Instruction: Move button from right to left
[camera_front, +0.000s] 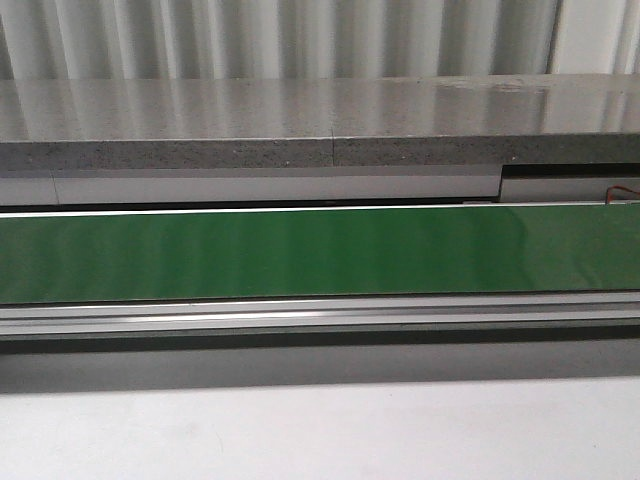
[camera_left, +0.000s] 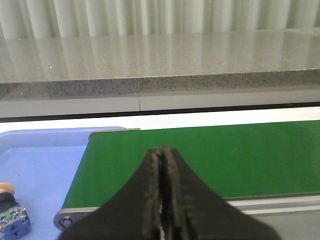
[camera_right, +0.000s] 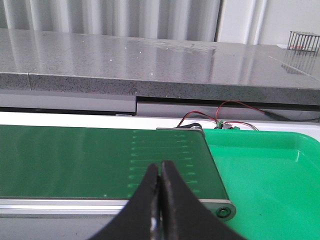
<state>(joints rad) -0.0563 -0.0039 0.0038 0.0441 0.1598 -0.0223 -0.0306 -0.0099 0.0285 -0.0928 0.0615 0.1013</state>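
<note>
Pressing its two dark fingers flat together with nothing between them, the left gripper (camera_left: 162, 200) fills the near part of the left wrist view; the right gripper (camera_right: 160, 200) stands the same way in the right wrist view, its jaws closed on nothing; neither arm shows in the front view. Just beyond the left gripper lies the end of the green conveyor belt (camera_left: 210, 155), with a round roller end at its near corner; beside that end sits a blue tray (camera_left: 45, 165), and in the tray, at the edge of the left wrist view, rests the button (camera_left: 11, 212), its orange-yellow cap partly cut off, a black collar under it and a blue boxy base with a small green mark; it lies well apart from the left gripper's fingers and off the belt. Beyond the right gripper the belt's other end (camera_right: 100, 160) meets a green tray (camera_right: 270, 170), whose floor shows nothing lying on it; red and black wires (camera_right: 225, 112) run behind that tray's far rim. Seen from the front, the belt (camera_front: 320, 250) runs bare across the whole width, above a pale table surface (camera_front: 320, 430) and a metal rail (camera_front: 320, 315); farther back stands a speckled grey stone counter (camera_front: 320, 120), and behind it a pale pleated curtain (camera_front: 300, 35).
</note>
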